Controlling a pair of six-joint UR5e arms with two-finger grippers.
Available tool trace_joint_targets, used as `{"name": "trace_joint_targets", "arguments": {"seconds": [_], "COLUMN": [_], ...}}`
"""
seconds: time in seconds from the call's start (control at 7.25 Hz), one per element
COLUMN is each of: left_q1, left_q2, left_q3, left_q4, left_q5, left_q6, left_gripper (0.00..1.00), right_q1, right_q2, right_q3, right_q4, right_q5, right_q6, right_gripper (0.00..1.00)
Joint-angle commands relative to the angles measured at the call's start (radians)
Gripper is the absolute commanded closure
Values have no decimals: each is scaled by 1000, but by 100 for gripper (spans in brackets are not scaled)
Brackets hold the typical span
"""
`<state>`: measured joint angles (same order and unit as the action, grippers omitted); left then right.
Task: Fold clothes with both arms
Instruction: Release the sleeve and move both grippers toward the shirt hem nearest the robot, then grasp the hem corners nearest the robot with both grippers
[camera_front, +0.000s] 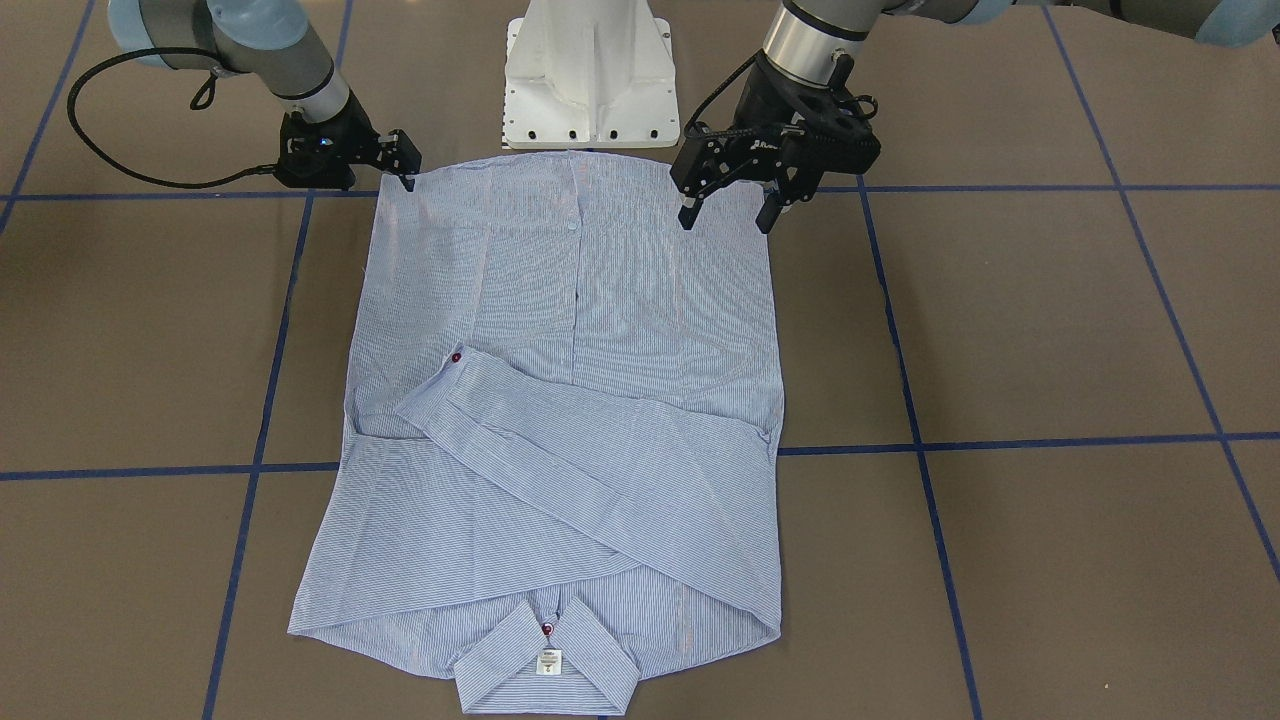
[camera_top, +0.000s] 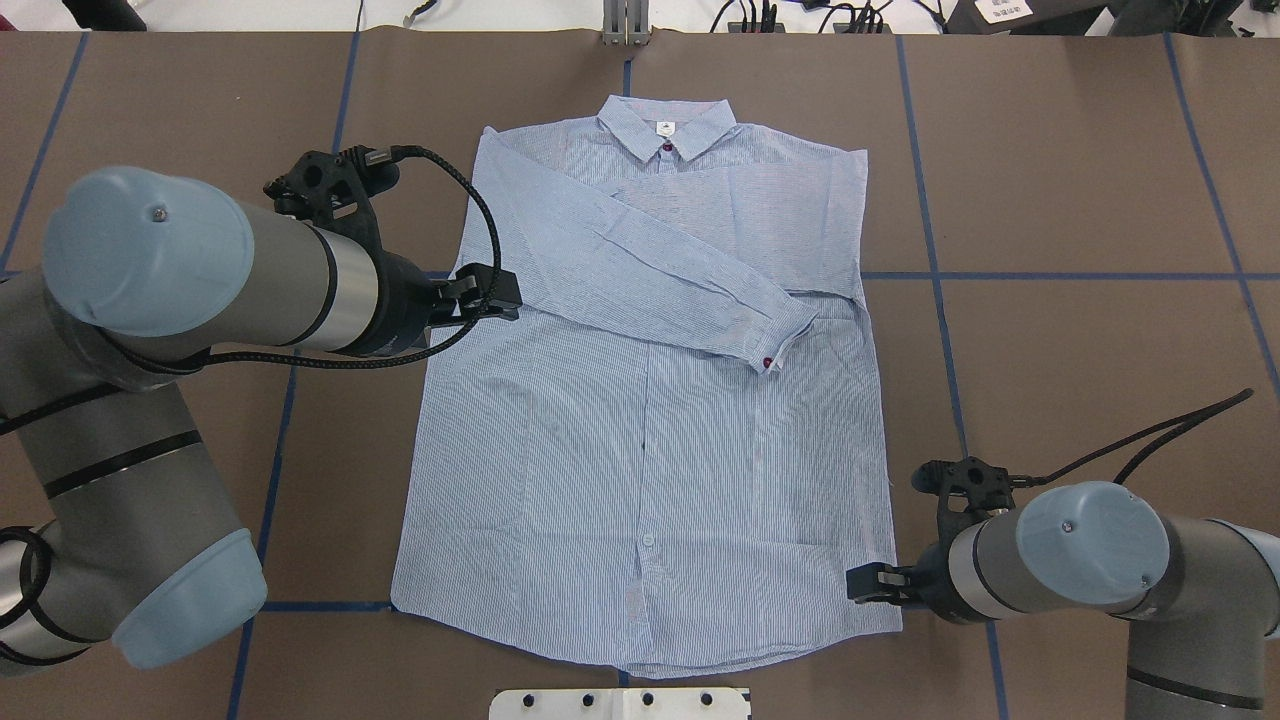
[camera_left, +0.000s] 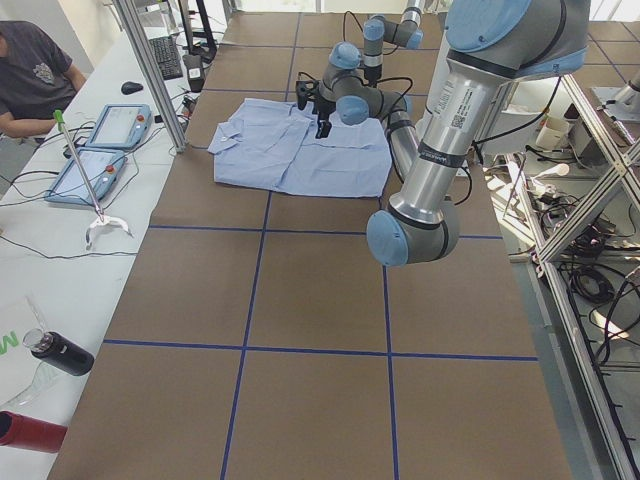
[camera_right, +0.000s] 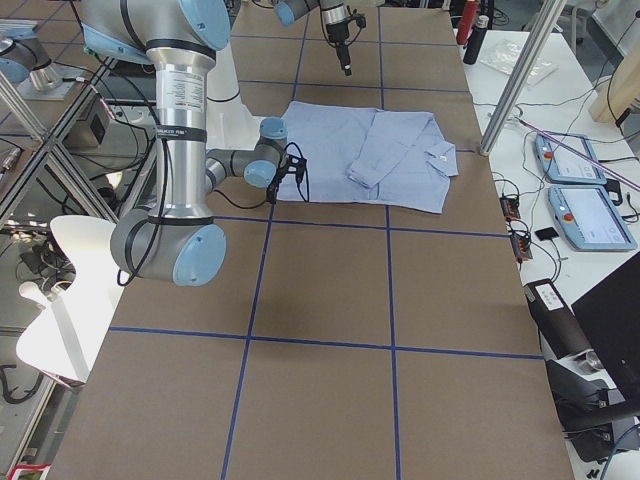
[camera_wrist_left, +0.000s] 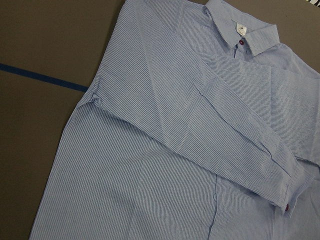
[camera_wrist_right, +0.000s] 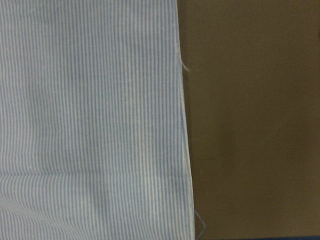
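The shirt (camera_top: 650, 450) is laid flat and face up on the worktop (camera_top: 1060, 180). Seen from above, its collar (camera_top: 665, 128) is at 12 o'clock and its hem (camera_top: 640, 655) at 6 o'clock. The sleeves (camera_top: 680, 290) are crossed over the chest.

The main risk is judged to be a lopsided lift. Only one hem corner is attended at present, so if that corner were raised alone the hem would be dragged askew and the crossed sleeves could be pulled out of place. A shallow pinch is a second risk. The shirt is buttoned into two layers, so the back layer could be left on the worktop if only the top one were caught. The upper sleeve lies loose and could slide when the lower half is carried towards 12 o'clock.

The left fingers (camera_front: 688, 208) are spread wide and nothing is held or touched. They are raised well above the cloth, and from above they appear over the shirt's 9 o'clock edge. The right fingers (camera_front: 408, 175) are set low at the hem corner near 5 o'clock. They appear parted with nothing gripped. One tip is at the corner's edge, and whether it touches cannot be told.
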<state>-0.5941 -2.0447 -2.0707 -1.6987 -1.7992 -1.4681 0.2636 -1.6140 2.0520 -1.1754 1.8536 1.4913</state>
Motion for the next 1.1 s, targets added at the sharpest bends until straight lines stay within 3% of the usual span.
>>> {"name": "trace_joint_targets", "arguments": {"seconds": [0.0, 0.28, 0.97], "left_q1": [0, -1, -6], "left_q2": [0, 1, 1], "left_q3": [-3, -3, -5], "left_q4": [1, 1, 1], "left_q5": [1, 1, 3], "left_q6": [0, 0, 0], "left_gripper": [1, 1, 1], "right_q1": [-32, -41, -40], "right_q2": [0, 5, 3], "right_q3": [-3, -9, -15], "right_q4": [-1, -3, -7], "right_q5": [1, 10, 16], "right_q6": [-2, -2, -2], "right_gripper": [2, 35, 80]}}
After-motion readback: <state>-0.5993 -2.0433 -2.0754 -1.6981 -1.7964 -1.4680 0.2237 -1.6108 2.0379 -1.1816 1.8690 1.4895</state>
